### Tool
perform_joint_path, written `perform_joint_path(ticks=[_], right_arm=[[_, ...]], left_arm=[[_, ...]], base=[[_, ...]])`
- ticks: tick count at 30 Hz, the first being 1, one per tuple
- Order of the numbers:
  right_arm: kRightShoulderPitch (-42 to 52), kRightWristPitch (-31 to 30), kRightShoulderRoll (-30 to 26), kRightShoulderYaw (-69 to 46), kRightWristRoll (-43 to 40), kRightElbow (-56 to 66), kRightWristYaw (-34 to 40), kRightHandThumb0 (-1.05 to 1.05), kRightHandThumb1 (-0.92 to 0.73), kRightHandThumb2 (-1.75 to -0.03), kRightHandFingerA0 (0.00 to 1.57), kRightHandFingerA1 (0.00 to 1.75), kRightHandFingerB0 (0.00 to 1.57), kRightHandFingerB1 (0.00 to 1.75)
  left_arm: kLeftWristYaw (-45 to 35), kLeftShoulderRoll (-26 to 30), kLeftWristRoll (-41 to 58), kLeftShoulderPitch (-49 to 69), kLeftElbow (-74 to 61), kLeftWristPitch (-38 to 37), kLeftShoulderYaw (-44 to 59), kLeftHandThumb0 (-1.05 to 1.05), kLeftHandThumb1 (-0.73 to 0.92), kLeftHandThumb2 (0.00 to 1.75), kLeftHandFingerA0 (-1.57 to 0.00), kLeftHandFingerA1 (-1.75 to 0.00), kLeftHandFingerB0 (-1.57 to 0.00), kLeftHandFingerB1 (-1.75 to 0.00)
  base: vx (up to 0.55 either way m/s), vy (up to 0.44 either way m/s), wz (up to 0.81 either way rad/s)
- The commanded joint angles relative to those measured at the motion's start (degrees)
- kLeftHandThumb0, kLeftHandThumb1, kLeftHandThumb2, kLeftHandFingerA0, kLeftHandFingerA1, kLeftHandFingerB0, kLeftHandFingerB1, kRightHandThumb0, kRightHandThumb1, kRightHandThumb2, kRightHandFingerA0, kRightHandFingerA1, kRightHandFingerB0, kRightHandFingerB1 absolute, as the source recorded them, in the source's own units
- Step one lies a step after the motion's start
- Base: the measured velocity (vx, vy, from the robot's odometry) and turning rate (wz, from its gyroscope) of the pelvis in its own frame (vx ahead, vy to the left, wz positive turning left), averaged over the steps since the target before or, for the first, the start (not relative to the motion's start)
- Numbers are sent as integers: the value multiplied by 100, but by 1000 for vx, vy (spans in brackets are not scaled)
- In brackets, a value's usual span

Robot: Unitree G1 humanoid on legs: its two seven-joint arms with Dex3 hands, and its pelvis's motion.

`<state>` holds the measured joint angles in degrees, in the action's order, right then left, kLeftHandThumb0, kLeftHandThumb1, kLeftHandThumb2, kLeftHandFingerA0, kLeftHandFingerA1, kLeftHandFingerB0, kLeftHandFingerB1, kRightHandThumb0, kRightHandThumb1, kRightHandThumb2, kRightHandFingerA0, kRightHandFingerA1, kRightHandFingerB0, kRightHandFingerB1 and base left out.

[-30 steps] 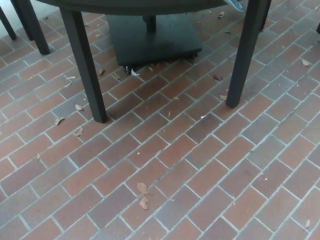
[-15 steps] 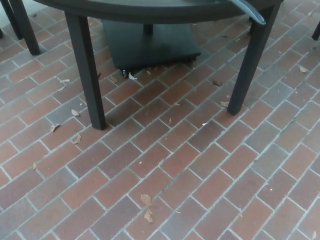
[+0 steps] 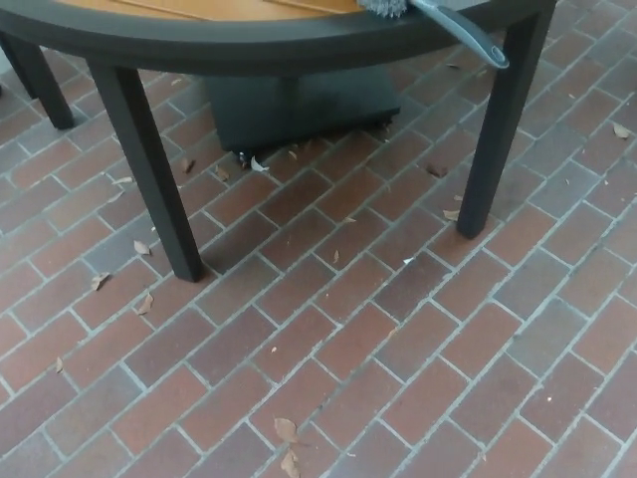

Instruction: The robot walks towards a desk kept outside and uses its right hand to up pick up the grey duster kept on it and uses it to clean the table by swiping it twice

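Zero hands in shot — duster handle overhangs desk edge, brick floor below.

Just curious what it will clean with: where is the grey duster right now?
In the head view, the grey duster lies at the top right, on the dark-rimmed wooden table, its handle jutting over the rim.

Black-rimmed orange table, grey duster, red-brown herringbone brick floor.

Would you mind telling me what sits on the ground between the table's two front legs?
In the head view, brick paving with scattered dry leaves spans the gap between the left leg and right leg; further back sits a dark umbrella base.
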<state>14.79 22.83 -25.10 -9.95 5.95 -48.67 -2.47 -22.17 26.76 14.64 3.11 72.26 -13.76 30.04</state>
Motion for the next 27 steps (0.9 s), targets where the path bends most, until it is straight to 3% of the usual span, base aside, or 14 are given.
perform_joint_path(ticks=[1, 8, 9, 10, 11, 12, 27], right_arm=[[-67, 85, 8, -28, -74, -111, 53, -69, -43, -83, 0, 16, 0, 17], [-174, 186, -9, -6, -33, -252, 64, -65, -41, -82, 0, 18, 0, 18], [-193, 175, -4, -7, -39, -275, 62, -60, -54, -57, 0, 18, 0, 19], [-198, 173, -2, -7, -43, -282, 60, -60, -54, -57, 0, 18, 0, 19], [-198, 113, -13, 7, -14, -263, 85, -68, -42, -81, 0, 14, 0, 15], [-189, 68, -16, 13, -2, -225, 91, -69, -43, -83, 0, 15, 0, 16], [-102, 140, 35, 9, -43, -206, 45, -70, -43, -83, 0, 15, 0, 16]], left_arm=[[54, 81, 10, 44, 3, -185, -18, -48, 35, 67, -37, -47, -33, -42], [39, 87, 53, 108, -21, -205, 17, -53, 34, 69, -39, -49, -33, -42], [16, 86, 73, 120, -33, -200, 29, -53, 35, 69, -38, -48, -34, -43], [9, 85, 79, 122, -36, -196, 32, -53, 35, 69, -38, -48, -34, -43], [59, 75, 55, 130, -34, -220, 16, -53, 35, 69, -39, -49, -33, -43], [72, 64, 62, 142, -35, -225, 23, -50, 35, 68, -39, -49, -35, -43], [42, 106, 79, 92, 8, -112, 35, -51, 35, 68, -37, -47, -32, -42]], base=[[169, 98, -20], [271, 262, -15], [199, 241, 6], [181, 179, 4], [151, 158, 2], [143, 141, 12], [132, -25, 1]])
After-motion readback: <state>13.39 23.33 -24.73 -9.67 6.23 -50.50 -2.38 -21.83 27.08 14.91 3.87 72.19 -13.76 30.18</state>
